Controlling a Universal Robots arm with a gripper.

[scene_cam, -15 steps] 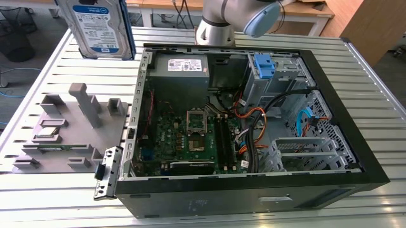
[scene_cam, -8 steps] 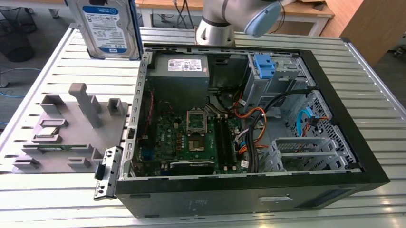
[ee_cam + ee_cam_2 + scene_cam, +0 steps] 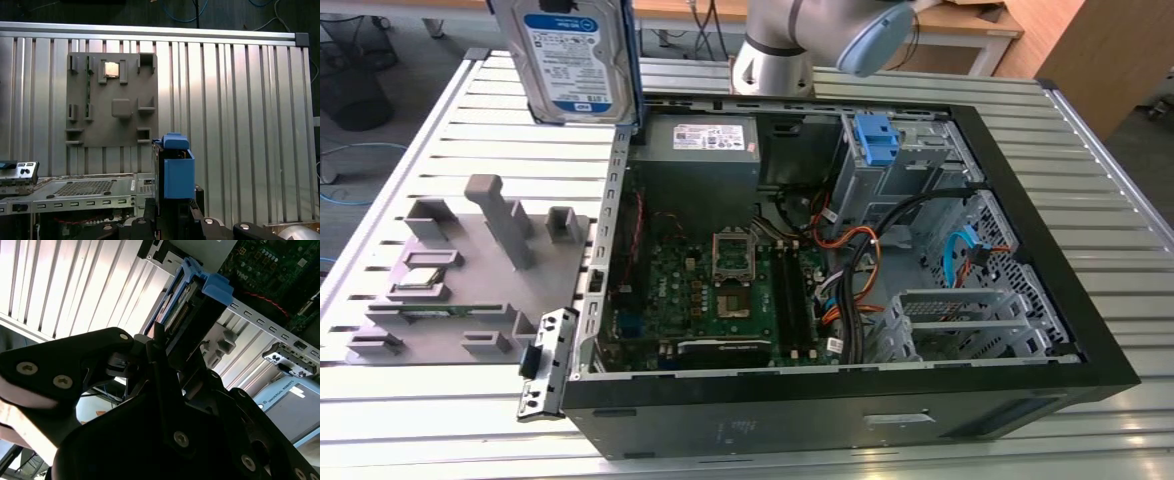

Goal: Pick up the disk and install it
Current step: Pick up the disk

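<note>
exterior view, upright silver disk (image 3: 544, 30), blue-and-white label (image 3: 576, 75)

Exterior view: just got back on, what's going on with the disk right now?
The arm's gripper is shut on the disk, holding it upright in the air with its label facing the exterior camera. It hangs above the grooved table at the exterior view's left, beside the corner of the open computer case where the power supply sits. The disk is not yet inside the case.
</note>
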